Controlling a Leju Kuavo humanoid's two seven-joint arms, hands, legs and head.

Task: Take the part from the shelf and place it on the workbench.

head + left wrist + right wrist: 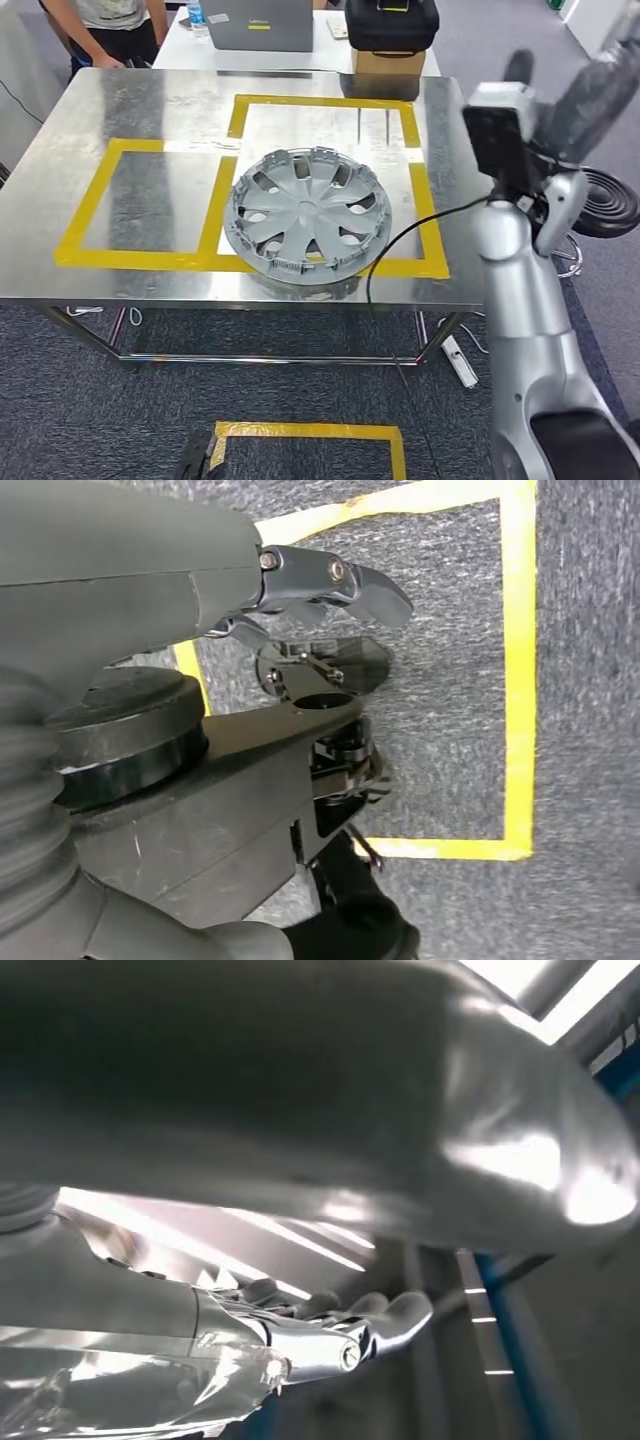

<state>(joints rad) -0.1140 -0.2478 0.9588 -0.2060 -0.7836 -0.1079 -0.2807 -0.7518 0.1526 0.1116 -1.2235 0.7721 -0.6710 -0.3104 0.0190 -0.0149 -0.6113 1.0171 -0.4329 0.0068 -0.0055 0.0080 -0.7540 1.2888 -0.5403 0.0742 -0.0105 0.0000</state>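
One part [308,215] — a grey wheel cover — already lies flat on our workbench [90,110], straddling the yellow tape. Left hand [317,680] hangs empty, fingers apart; right hand [332,1335], raised clear, looks loosely extended, holding nothing.

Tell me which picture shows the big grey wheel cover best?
The head view. There the whole wheel cover lies flat on the metal workbench, across the yellow tape. The left wrist view looks down at carpet and floor tape instead; the right wrist view looks up towards ceiling lights.
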